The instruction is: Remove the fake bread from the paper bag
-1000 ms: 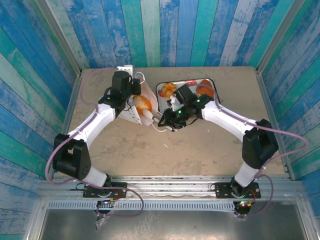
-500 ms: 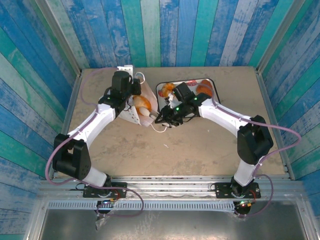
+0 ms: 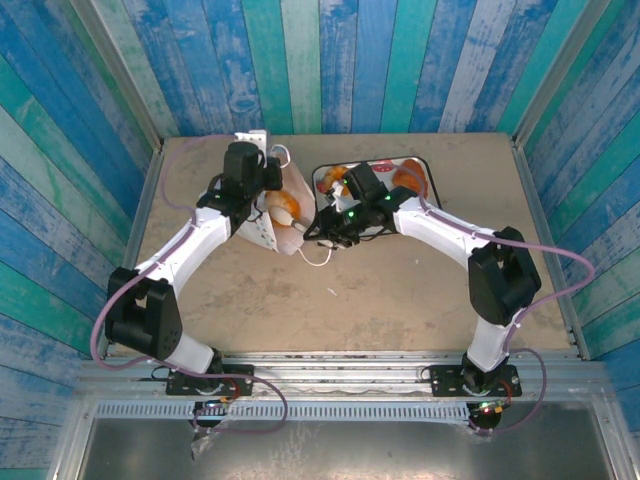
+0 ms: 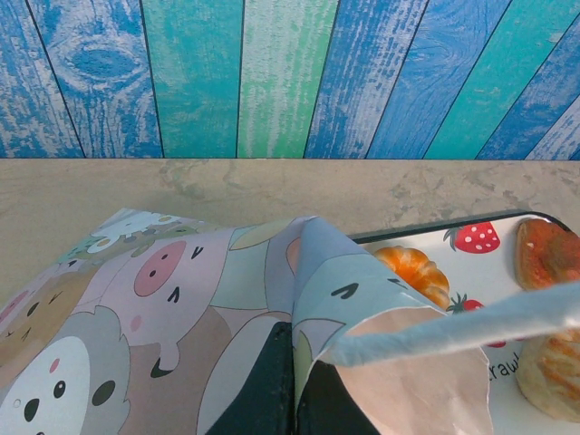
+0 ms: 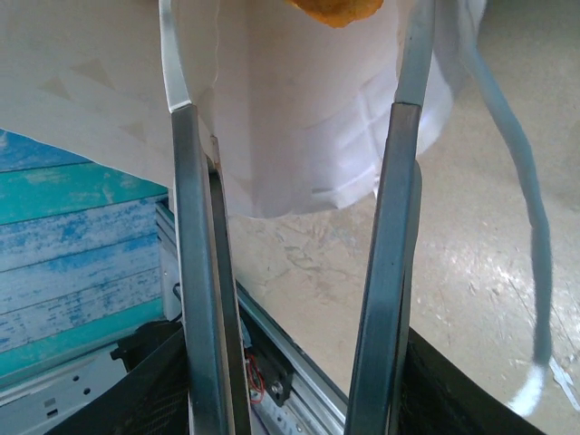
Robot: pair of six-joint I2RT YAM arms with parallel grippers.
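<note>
Reaching step: the left gripper [image 4: 292, 399] pinches the rim of the paper bag [image 4: 163, 299], and the right gripper [image 5: 294, 82] stands wide at its mouth — next, advance and close on the fake bread [image 5: 337, 11] at top of frame.

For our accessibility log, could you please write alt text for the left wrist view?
A paper bag printed with cartoon animals, pinched at its edge by the left arm's dark jaws; behind it, a strawberry-print tray holding golden pastries.

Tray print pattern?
Red strawberries on a white tray, dark rim; shows best in the left wrist view.
</note>
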